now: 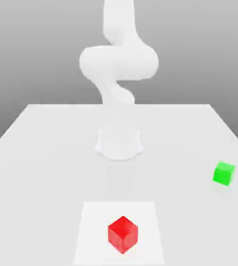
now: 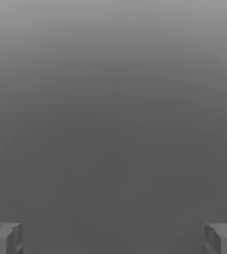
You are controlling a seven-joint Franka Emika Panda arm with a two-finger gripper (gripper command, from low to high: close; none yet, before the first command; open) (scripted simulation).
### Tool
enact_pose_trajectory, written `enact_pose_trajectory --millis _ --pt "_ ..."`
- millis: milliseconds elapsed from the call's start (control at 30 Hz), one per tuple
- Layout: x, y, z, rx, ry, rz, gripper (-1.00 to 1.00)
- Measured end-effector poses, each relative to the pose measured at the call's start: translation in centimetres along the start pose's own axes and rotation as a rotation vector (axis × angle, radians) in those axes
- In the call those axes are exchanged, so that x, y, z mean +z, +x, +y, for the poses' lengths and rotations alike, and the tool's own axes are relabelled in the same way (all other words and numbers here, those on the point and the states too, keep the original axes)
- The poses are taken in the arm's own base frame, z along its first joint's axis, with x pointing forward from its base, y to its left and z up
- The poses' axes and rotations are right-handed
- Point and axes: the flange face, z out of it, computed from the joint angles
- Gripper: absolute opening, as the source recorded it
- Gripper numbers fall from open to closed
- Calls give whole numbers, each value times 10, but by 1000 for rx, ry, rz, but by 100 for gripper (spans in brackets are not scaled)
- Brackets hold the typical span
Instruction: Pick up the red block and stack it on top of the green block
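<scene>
Fingers [image 2: 4,238] spread wide on nothing, the gripper [image 2: 113,239] risks nudging the skewed red block [image 1: 122,234] far from the green block [image 1: 224,173].

The arm base [image 1: 119,146] is being carried by the table [image 1: 38,156] at its middle. A square mat [image 1: 92,244] is being borne before the base, and one block [image 1: 122,235] is being supported on that mat. A second block [image 1: 224,173] is being carried on bare table, well apart from the first, toward the exterior view's right. The claw [image 2: 113,239] is being held with its fingers wide apart; where the blocks are lying relative to the claw cannot be told.
</scene>
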Motion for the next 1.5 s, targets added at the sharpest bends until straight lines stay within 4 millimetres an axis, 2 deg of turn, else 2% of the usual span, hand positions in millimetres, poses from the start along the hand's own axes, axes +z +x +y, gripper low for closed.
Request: enact_pose_trajectory --millis 100,200,333,467,600,733,933,967,1200,1367,1433,1500 --pt "69 -7 9 -83 -38 -99 0" --pt "131 -21 21 -163 -74 -190 0" --pt "208 -51 44 -272 -123 -307 0" --pt "276 -90 75 -384 -175 -421 0" --pt "331 -134 113 -500 -230 -530 0" --pt "372 -178 159 -618 -289 -636 0" --pt "425 -216 198 -654 -307 -666 0" --pt "430 -220 202 -653 -307 -667 -100" --pt "429 -220 202 -654 -307 -668 -100" --pt "391 -196 178 -654 -307 -668 -100" --pt "379 -221 148 -760 -261 -697 -100" --pt "365 -267 111 -924 -194 -734 -100"
